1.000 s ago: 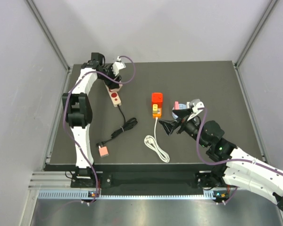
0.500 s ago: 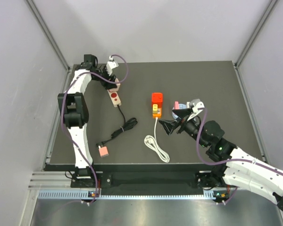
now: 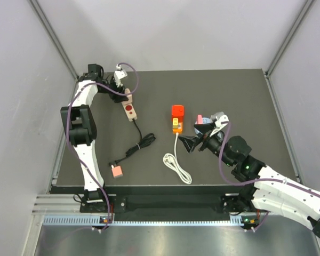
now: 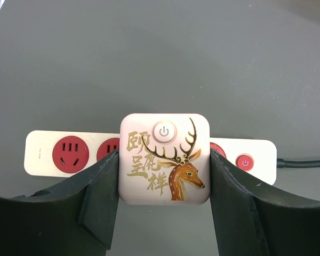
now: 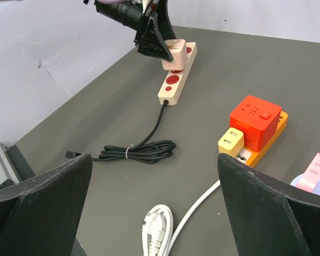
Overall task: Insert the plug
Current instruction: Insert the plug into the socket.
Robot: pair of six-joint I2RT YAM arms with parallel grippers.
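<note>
The red plug block [image 3: 177,110] sits on the far end of the orange power strip [image 3: 176,127], with a yellow plug [image 3: 176,122] beside it. The right wrist view shows the block too [image 5: 254,121]. My right gripper [image 3: 189,143] is open and empty, high over the table just right of the strip's white cable; its fingers [image 5: 42,208] frame that view. My left gripper [image 3: 122,92] is at the far left, shut on a pale pink cube adapter with a deer print [image 4: 164,160], held at a cream power strip with red sockets [image 4: 48,154].
The cream strip [image 3: 129,109] trails a coiled black cable [image 3: 141,144] ending near a small pink plug [image 3: 117,170]. A coiled white cable [image 3: 176,162] runs from the orange strip. A pink and pale blue object [image 3: 201,120] lies next to my right gripper.
My left gripper has shifted left and back along the cream strip, still holding the deer adapter. The right arm has barely moved.
</note>
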